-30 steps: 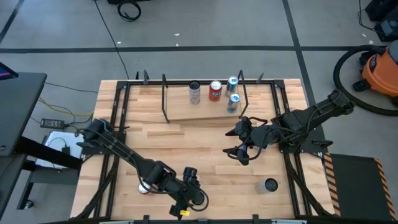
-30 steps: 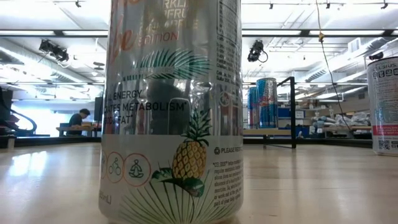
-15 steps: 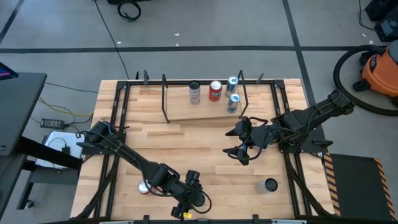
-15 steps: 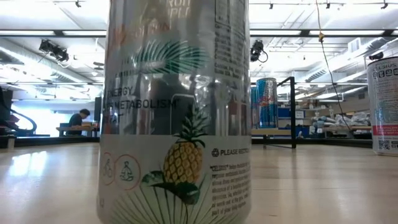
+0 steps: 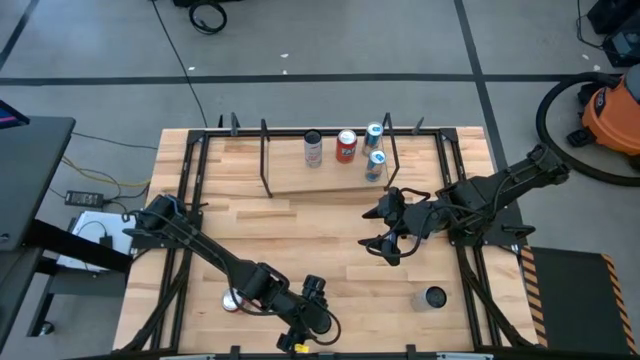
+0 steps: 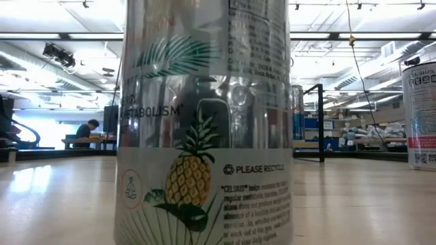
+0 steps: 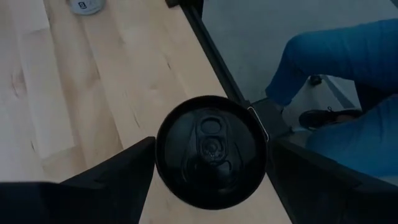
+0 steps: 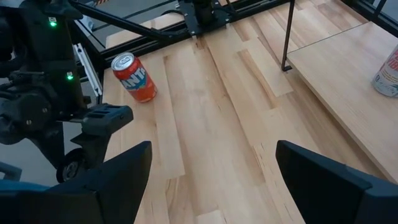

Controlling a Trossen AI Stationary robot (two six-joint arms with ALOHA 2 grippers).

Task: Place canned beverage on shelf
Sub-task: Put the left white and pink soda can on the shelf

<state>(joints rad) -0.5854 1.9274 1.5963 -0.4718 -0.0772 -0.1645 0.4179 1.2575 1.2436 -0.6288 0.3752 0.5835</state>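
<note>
Altogether 4 cans on shelf [image 5: 300, 178], 3 off.

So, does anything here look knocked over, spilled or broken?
Nothing stands out. The four cans on the shelf stand upright, the left end effector grips a black-topped can, and the table shows no spill.
</note>
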